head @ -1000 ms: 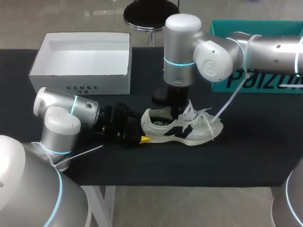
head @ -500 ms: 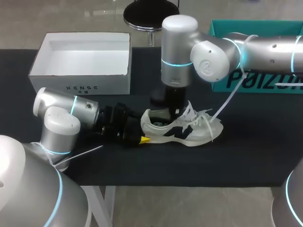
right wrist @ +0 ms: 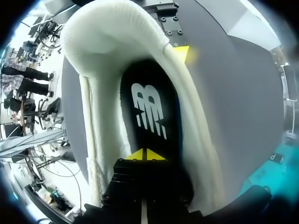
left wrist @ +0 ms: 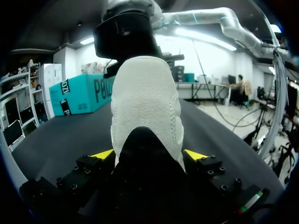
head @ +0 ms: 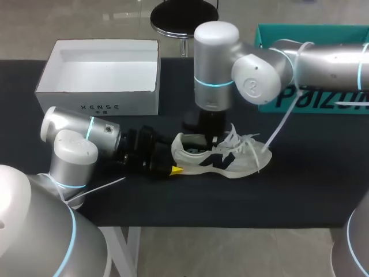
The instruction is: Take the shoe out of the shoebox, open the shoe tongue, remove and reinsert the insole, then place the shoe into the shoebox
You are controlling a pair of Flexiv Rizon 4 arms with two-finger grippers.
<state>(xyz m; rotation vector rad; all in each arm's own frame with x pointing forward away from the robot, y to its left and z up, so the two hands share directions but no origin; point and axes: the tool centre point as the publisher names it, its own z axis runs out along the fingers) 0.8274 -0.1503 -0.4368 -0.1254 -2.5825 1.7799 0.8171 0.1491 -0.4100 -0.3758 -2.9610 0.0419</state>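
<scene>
Right arm [head: 216,63] upright, fingers [right wrist: 135,155] seemingly inside shoe [head: 230,164].

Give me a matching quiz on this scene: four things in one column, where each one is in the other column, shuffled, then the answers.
Column one
1. shoebox
2. shoe
3. left pincer
4. right pincer

Column two
A. tips together inside the shoe, over the insole
B. standing on the black table
C. holding the heel from both sides
D. open-topped, at the table's far left

Pairs: 1-D, 2-B, 3-C, 4-A
</scene>
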